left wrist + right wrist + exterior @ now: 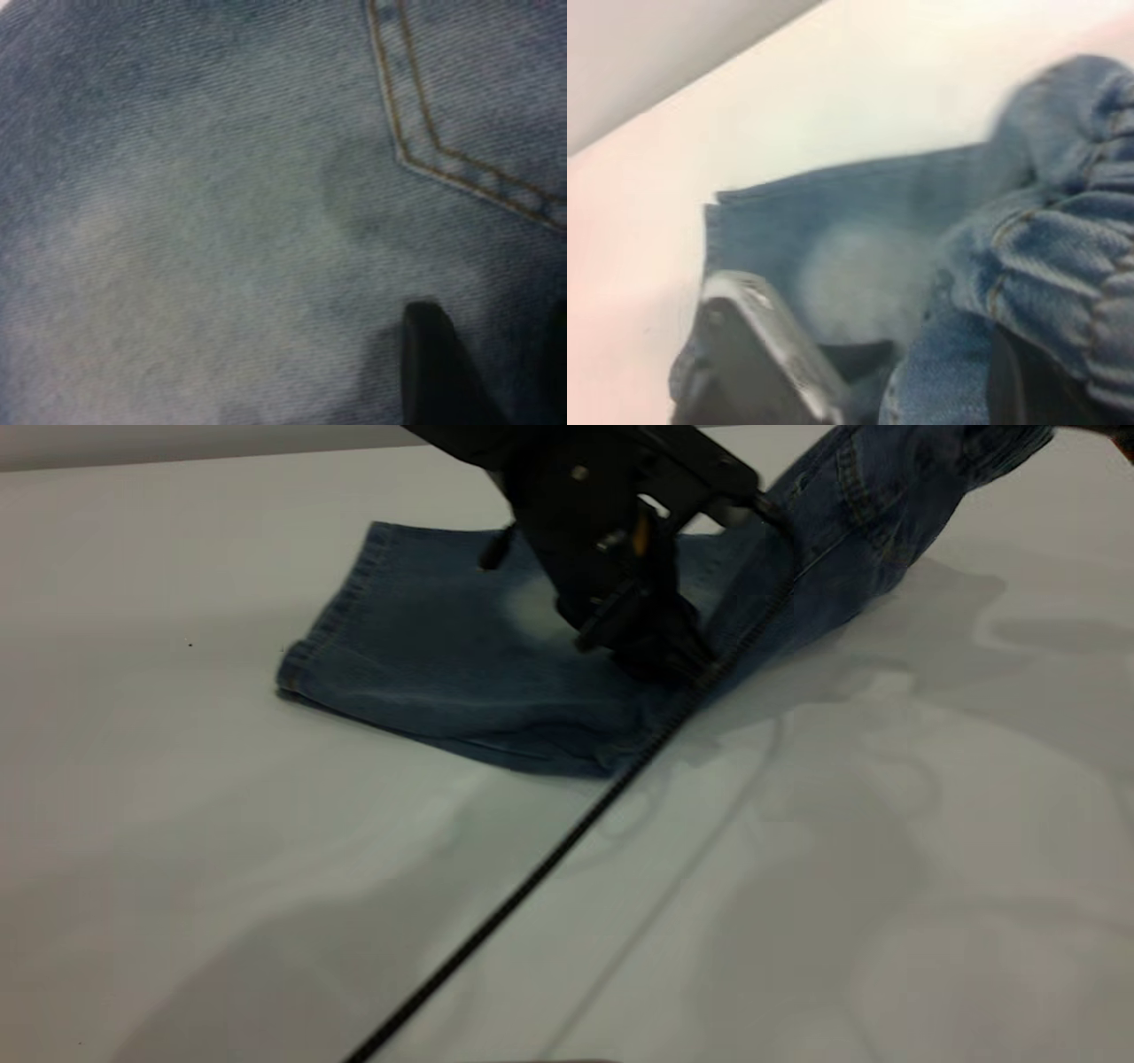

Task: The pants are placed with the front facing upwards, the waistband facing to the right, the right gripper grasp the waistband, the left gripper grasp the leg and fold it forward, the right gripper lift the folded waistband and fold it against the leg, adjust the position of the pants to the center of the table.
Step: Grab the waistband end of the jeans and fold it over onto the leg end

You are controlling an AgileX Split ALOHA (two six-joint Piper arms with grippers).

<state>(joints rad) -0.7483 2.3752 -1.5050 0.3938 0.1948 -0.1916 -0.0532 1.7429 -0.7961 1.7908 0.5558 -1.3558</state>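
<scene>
The blue denim pants point(443, 655) lie on the white table point(266, 921), leg hems to the left. My left gripper point(651, 651) presses down on their middle beside a pale faded patch point(177, 266); its fingers point(430, 363) stand apart, open, on flat denim near a tan-stitched pocket seam point(461, 164). The waistband end point(895, 487) is raised off the table at the upper right. In the right wrist view the gathered waistband point(1090, 257) is bunched in my right gripper point(1063, 363), shut on it, with one dark finger point(1010, 385) showing under the cloth. The right gripper itself is out of the exterior view.
The left arm's black cable point(549, 859) runs diagonally from the gripper across the table to the front edge. The left arm's body point(757, 354) shows near the leg hem point(713, 239) in the right wrist view. Bare white tabletop surrounds the pants.
</scene>
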